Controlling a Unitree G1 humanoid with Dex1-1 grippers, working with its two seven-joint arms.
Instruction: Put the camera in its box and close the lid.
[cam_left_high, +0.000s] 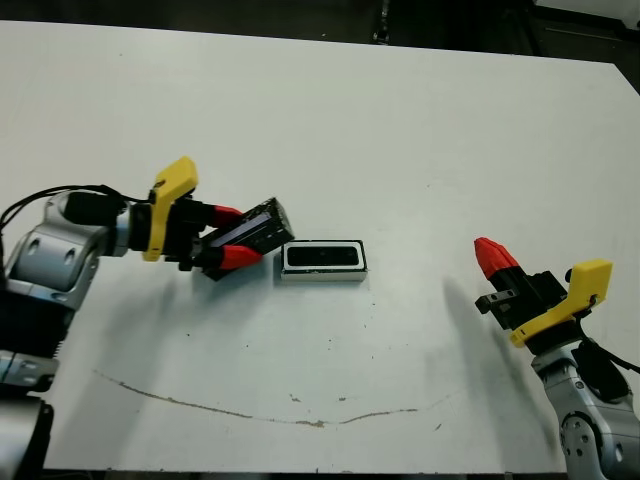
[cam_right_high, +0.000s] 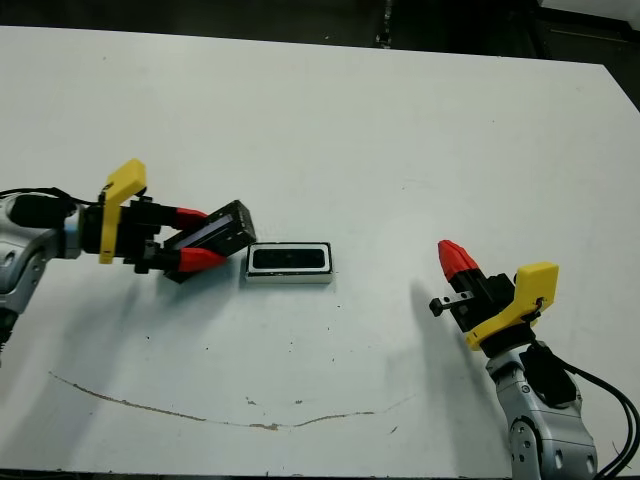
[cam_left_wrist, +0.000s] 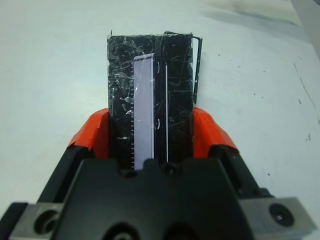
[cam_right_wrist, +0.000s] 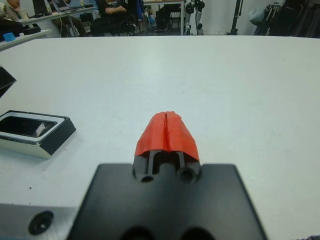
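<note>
The box sits on the white table near the middle, and the camera lies inside it as a dark glossy bar. Just left of the box, my left gripper is shut on the lid, a black speckled slab held tilted above the table. The left wrist view shows the lid clamped between my red fingers. Off to the right of the box, my right gripper is shut on nothing. In the right wrist view the box holds the camera.
A thin brown scuff line curves across the table near the front edge. Bare table lies between the box and my right gripper. Beyond the far edge are desks and seated people.
</note>
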